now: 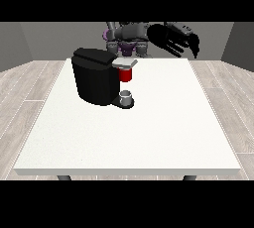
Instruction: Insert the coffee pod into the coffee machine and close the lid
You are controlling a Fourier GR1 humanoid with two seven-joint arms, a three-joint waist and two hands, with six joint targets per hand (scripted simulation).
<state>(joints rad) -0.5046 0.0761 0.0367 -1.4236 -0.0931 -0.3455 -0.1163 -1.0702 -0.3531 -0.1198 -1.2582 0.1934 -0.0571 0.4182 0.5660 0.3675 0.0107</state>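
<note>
- Across the white table (149,138), at its far left part: a black coffee machine (94,76), bulky body, dark lid (94,56) lying on top, seemingly down.
- Right of the machine body, under a pale grey brew head (125,63): a red piece (126,75), likely the coffee pod or its holder; cannot tell which.
- Below that red piece, on the machine's dark base: a small grey cup (126,95), upright, directly beneath the brew head.
- Behind the table's far edge, at the top of the view: the robot's grey and purple torso (126,36), partly hidden by the machine.
- Up at the view's right, above the far edge of the table: one black hand (173,38), raised in the air, well apart from the machine and touching nothing.
- Fingers of that hand (194,43): spread apart and stretched out, tips hanging slightly downward, holding nothing.
- Of a hand at the view's left: no sign in this view.
- Around the table: pale wood-plank floor (30,88) and grey walls (44,41).
</note>
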